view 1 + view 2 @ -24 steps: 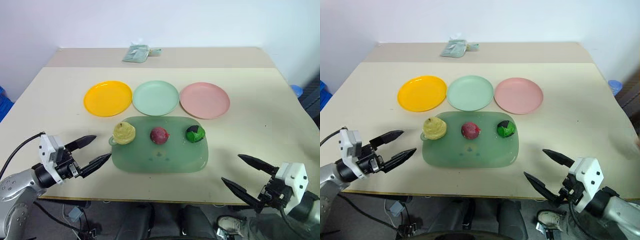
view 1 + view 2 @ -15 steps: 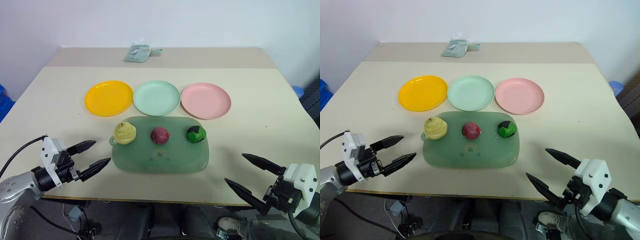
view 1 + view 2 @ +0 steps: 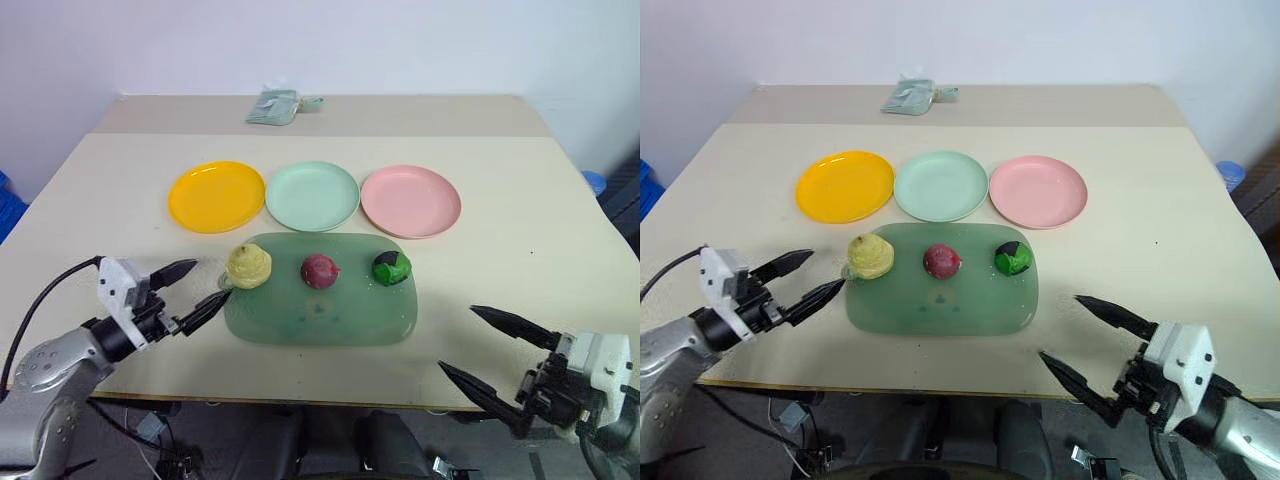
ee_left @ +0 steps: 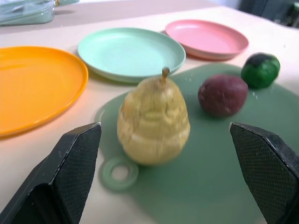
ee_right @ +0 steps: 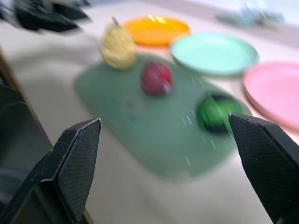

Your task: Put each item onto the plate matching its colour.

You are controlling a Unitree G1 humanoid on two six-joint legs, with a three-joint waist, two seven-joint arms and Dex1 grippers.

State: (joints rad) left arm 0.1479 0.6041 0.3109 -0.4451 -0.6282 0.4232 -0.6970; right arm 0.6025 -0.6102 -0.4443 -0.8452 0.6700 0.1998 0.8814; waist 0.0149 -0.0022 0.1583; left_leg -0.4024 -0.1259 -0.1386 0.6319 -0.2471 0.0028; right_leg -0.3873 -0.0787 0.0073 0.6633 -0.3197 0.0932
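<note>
Head views, desk: three plates sat in a row across the middle of the desk, the orange-yellow plate toward the left edge, the mint green plate in the centre, the pink plate toward the right edge. All three were bare, so nothing was sorted yet.

Head views, items: just in front of the plates lay a translucent green board, carrying the yellow pear at its left end, the dark red ball mid-board and the green-and-black ball at its right end. Only the pear sat roughly in front of its matching plate, which should keep its carry short.

Head views, arms: the left gripper hovered by the board's left end, jaws spread and empty, aimed at the pear, likely lining up the first pick. The right gripper hung past the desk's near edge toward the right corner, jaws likewise spread, holding nothing, apparently waiting.

Left wrist view: the pear stood upright, framed between the two parted fingers and not touched. Red ball and green ball lay beyond it on the board.

Right wrist view: fingers stood wide apart, well short of the board; a pouch lay at the far edge.
</note>
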